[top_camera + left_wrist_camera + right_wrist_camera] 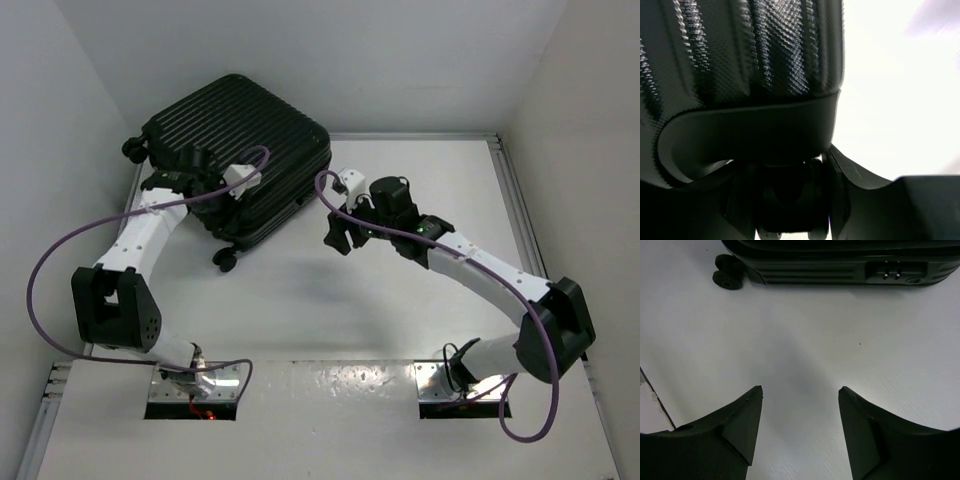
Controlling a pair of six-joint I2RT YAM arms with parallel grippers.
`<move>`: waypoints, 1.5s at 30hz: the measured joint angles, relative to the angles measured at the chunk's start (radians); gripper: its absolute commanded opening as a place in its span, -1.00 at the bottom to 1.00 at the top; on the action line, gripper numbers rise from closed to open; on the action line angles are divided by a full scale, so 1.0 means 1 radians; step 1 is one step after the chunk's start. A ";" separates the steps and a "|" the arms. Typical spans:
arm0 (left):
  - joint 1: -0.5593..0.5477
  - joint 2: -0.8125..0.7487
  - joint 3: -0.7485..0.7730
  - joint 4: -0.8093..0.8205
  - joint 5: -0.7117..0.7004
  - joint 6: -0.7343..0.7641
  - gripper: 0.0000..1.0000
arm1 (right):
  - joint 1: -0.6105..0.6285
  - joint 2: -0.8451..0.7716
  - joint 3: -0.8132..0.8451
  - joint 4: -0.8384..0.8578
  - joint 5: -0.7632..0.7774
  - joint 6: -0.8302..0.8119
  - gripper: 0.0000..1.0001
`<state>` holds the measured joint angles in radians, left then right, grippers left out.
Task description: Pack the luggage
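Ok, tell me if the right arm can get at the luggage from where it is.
Probably yes: the right hand is open and empty, facing the side of the luggage, with only bare table between them.

Close before my left jaws, the luggage shell is hard black plastic, its ribs finely cross-hatched and catching a slight sheen. The corner moulding beneath is smooth and matt. My right jaws are matt black plastic; the table under them looks white, matt, faintly grained.
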<state>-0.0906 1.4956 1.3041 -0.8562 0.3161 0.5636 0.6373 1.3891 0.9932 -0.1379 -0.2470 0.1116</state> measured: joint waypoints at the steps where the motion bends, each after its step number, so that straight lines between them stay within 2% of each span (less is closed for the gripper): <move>1: -0.024 0.000 0.000 0.008 -0.002 -0.027 -1.00 | 0.000 -0.008 -0.005 0.000 0.008 0.000 0.24; 6: -0.187 0.006 0.006 0.070 -0.033 -0.195 -1.00 | -0.011 -0.073 -0.044 -0.002 0.063 0.020 0.29; 7: -0.218 0.014 0.012 0.082 -0.037 -0.230 -0.94 | -0.017 -0.091 -0.057 -0.003 0.075 0.027 0.33; 8: -0.245 0.023 0.019 0.098 -0.039 -0.277 -0.66 | -0.024 -0.112 -0.071 -0.003 0.093 0.037 0.33; 10: -0.312 0.058 0.047 0.124 -0.037 -0.346 -0.32 | -0.043 -0.154 -0.100 0.000 0.128 0.057 0.38; 11: -0.340 0.076 0.061 0.138 -0.034 -0.380 -0.04 | -0.052 -0.178 -0.117 0.000 0.146 0.069 0.38; 13: -0.385 0.106 0.089 0.166 -0.025 -0.439 0.37 | -0.070 -0.225 -0.143 0.000 0.182 0.085 0.45; 14: -0.403 0.114 0.099 0.178 0.001 -0.438 0.66 | -0.078 -0.249 -0.154 0.000 0.201 0.092 0.45; 15: -0.421 0.123 0.112 0.198 0.031 -0.436 0.72 | -0.085 -0.274 -0.164 0.001 0.223 0.096 0.45; 17: -0.460 0.129 0.139 0.244 0.058 -0.443 0.99 | -0.091 -0.315 -0.177 0.003 0.253 0.101 0.45; 20: -0.471 0.106 0.156 0.322 0.105 -0.458 1.00 | -0.093 -0.364 -0.196 0.007 0.286 0.103 0.45; 23: -0.468 0.031 0.156 0.394 0.105 -0.499 1.00 | -0.093 -0.385 -0.217 0.024 0.289 0.108 0.31; 28: -0.439 -0.127 0.193 0.447 -0.039 -0.581 1.00 | -0.054 -0.384 -0.259 0.070 0.259 0.116 0.16; 29: -0.414 -0.151 0.205 0.449 -0.074 -0.598 1.00 | -0.026 -0.378 -0.262 0.083 0.263 0.109 0.10; 31: -0.337 -0.182 0.227 0.440 -0.153 -0.635 0.86 | 0.082 -0.349 -0.262 0.136 0.306 0.077 0.07; 35: -0.159 -0.190 0.250 0.388 -0.320 -0.726 0.74 | 0.311 -0.208 -0.252 0.264 0.445 -0.021 -0.02; 36: -0.116 -0.190 0.243 0.372 -0.344 -0.743 0.85 | 0.354 -0.161 -0.252 0.292 0.487 -0.034 -0.05; 38: -0.054 -0.196 0.212 0.346 -0.389 -0.776 0.91 | 0.406 -0.074 -0.245 0.322 0.556 -0.043 -0.19; 39: -0.026 -0.201 0.194 0.332 -0.405 -0.791 0.96 | 0.428 -0.023 -0.231 0.319 0.596 -0.032 -0.35; 42: 0.043 -0.231 0.123 0.304 -0.413 -0.818 0.96 | 0.474 0.106 -0.140 0.270 0.705 0.028 -0.47; 44: 0.086 -0.259 0.079 0.284 -0.370 -0.810 0.88 | 0.499 0.183 -0.053 0.248 0.781 0.074 -0.66; 45: 0.103 -0.272 0.063 0.275 -0.333 -0.804 0.82 | 0.510 0.209 -0.019 0.238 0.807 0.091 -0.70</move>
<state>0.0120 1.2232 1.3674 -0.5812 -0.0174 -0.2405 1.1473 1.5982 0.9745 0.0998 0.5598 0.2028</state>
